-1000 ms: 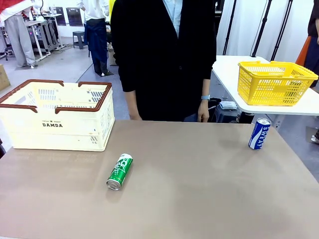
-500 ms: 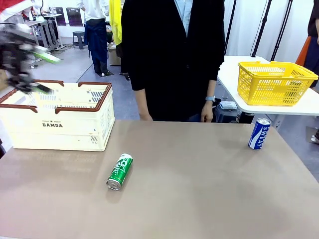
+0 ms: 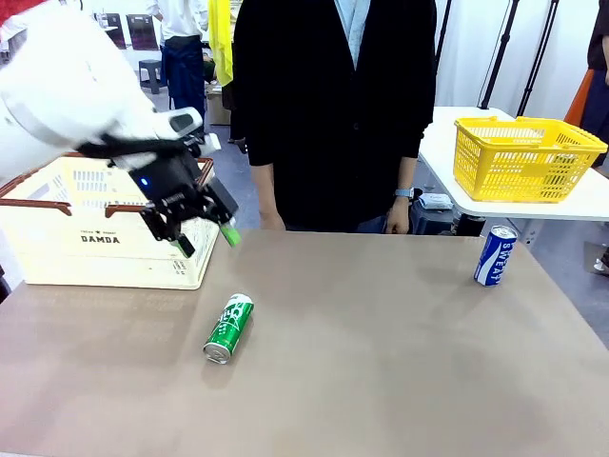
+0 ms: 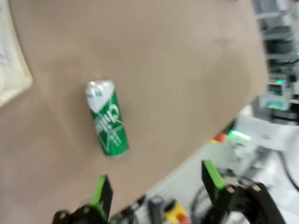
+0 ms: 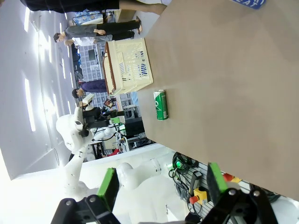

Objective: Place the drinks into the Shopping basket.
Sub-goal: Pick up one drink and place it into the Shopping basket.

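Front: my left gripper (image 3: 205,238) hangs wide open and empty beside the DAMDA basket (image 3: 95,262); green can (image 3: 228,327) lies near it, blue SWEAT can (image 3: 496,255) stands far right; left wrist: green can lies beyond the spread fingers; right wrist: right gripper (image 5: 161,179) open, empty.

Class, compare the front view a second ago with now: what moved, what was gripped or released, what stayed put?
The left arm swung in from the left over the basket; its left gripper, open and empty, now hangs up-left of the green can. The person stepped slightly right. Nothing was gripped or released. Green can, blue can, basket and yellow basket stayed put.
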Action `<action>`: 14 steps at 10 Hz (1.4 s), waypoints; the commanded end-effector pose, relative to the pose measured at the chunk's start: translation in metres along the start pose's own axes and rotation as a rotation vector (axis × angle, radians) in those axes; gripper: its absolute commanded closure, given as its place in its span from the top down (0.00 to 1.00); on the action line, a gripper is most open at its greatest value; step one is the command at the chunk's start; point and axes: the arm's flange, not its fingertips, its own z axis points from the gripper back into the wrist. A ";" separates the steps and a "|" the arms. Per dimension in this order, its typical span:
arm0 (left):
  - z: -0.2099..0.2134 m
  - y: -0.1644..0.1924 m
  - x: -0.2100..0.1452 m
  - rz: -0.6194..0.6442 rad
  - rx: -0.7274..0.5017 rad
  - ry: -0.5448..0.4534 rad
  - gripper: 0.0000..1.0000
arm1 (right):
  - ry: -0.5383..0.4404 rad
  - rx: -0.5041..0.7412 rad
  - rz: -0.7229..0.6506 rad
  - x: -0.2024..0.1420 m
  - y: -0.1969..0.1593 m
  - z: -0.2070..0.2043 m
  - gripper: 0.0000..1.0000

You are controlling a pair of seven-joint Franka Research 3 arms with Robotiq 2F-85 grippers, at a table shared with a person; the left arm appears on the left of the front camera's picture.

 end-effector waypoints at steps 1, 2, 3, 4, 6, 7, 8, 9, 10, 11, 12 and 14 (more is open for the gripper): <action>0.023 0.007 0.002 0.069 -0.080 0.030 1.00 | 0.008 -0.004 -0.007 -0.001 0.003 0.003 1.00; 0.023 0.007 0.002 0.069 -0.080 0.030 1.00 | 0.008 -0.004 -0.007 -0.001 0.003 0.003 1.00; 0.023 0.007 0.002 0.069 -0.080 0.030 1.00 | 0.008 -0.004 -0.007 -0.001 0.003 0.003 1.00; 0.023 0.007 0.002 0.069 -0.080 0.030 1.00 | 0.008 -0.004 -0.007 -0.001 0.003 0.003 1.00; 0.019 0.012 0.001 0.047 -0.063 0.024 1.00 | 0.008 -0.004 -0.007 -0.001 0.003 0.003 1.00; 0.007 -0.004 -0.015 -0.004 -0.063 -0.035 1.00 | 0.008 -0.004 -0.007 -0.001 0.003 0.003 1.00; -0.009 -0.027 -0.027 -0.026 0.026 -0.052 1.00 | 0.008 -0.004 -0.007 -0.001 0.003 0.003 1.00; -0.022 -0.045 -0.032 -0.035 0.119 -0.037 1.00 | 0.008 -0.004 -0.007 -0.001 0.003 0.003 1.00; -0.035 -0.058 -0.032 -0.049 0.198 -0.043 1.00 | 0.008 -0.004 -0.007 -0.001 0.003 0.003 1.00; -0.044 -0.064 -0.026 -0.013 0.271 -0.046 1.00 | 0.008 -0.004 -0.007 -0.001 0.003 0.003 1.00; -0.056 -0.066 -0.019 -0.017 0.308 -0.049 1.00 | 0.008 -0.004 -0.007 -0.001 0.003 0.003 1.00; -0.095 -0.063 -0.009 -0.032 0.405 -0.013 1.00 | 0.008 -0.004 -0.007 -0.001 0.003 0.003 1.00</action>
